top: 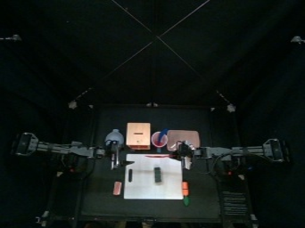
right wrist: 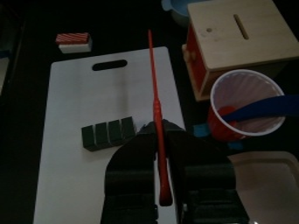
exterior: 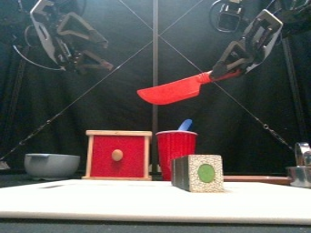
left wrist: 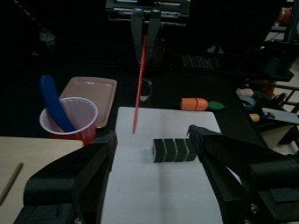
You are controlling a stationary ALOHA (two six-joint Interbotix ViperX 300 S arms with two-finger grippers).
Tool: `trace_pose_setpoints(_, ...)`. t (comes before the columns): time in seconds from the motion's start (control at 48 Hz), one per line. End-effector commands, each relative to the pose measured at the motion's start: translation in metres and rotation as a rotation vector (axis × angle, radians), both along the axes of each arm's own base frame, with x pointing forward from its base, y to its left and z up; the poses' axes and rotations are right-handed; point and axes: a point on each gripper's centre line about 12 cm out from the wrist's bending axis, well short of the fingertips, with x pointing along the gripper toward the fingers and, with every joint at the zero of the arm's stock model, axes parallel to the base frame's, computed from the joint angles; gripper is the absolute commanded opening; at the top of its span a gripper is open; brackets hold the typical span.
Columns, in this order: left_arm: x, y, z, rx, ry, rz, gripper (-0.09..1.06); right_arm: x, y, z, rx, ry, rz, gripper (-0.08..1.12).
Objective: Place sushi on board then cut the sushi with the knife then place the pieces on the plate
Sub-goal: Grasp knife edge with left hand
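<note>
At the far left a blue-grey bowl [exterior: 51,164] is sitting on the desk, and above it the left hand [left wrist: 153,135] is hanging with its jaws apart, gripping nothing, pointing toward the roll without touching it. Next along, the wooden box [exterior: 118,155] and the red cup [exterior: 176,153], with the blue knife [exterior: 185,125] in it, are standing behind the white board [top: 137,169]. The sushi roll [exterior: 201,173] is lying on that board near its middle, its dark green blocks looking joined and uncut, so the placing step seems done and the cutting not yet begun. Over it the red knife [exterior: 170,89] is slanting in mid-air, well clear of the roll, with the right hand [exterior: 234,62] clamped on its handle end. The pink tray [top: 181,138] is waiting at the right, behind the board. Several things are likely to be going wrong from here: with only the handle pinched, the long blade may be twisting in the grip once it presses down; with nothing bracing the roll, it may be sliding or tipping on the smooth board; and a blade coming down off a seam would be shoving the blocks rather than parting them.
</note>
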Motion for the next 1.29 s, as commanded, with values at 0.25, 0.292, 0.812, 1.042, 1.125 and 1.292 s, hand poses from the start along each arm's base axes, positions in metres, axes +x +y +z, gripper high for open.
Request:
trace_pose_setpoints(0.25,0.053,-0.005,-0.010,-0.032,0.192,-0.008,0.96,0.003,0.009,-0.001,-0.007,-0.076,0.039,0.29)
trace_pose_setpoints(0.292,0.058,-0.005,-0.012,-0.032,0.200,-0.006,0.96,0.004,0.011,-0.002,-0.005,-0.076,0.043,0.29)
trace_pose_setpoints(0.812,0.098,-0.005,-0.043,-0.026,0.288,-0.003,0.96,0.013,0.018,-0.014,-0.003,-0.034,0.069,0.29)
trace_pose_setpoints(1.042,0.102,-0.005,-0.048,-0.027,0.302,-0.001,0.95,0.013,0.020,-0.015,-0.002,-0.032,0.073,0.29)
trace_pose_setpoints(1.125,0.102,-0.005,-0.051,-0.025,0.310,-0.001,0.95,0.013,0.020,-0.015,-0.003,-0.032,0.075,0.29)
trace_pose_setpoints(1.292,0.103,-0.004,-0.052,-0.026,0.313,0.000,0.92,0.013,0.021,-0.015,-0.003,-0.031,0.078,0.29)
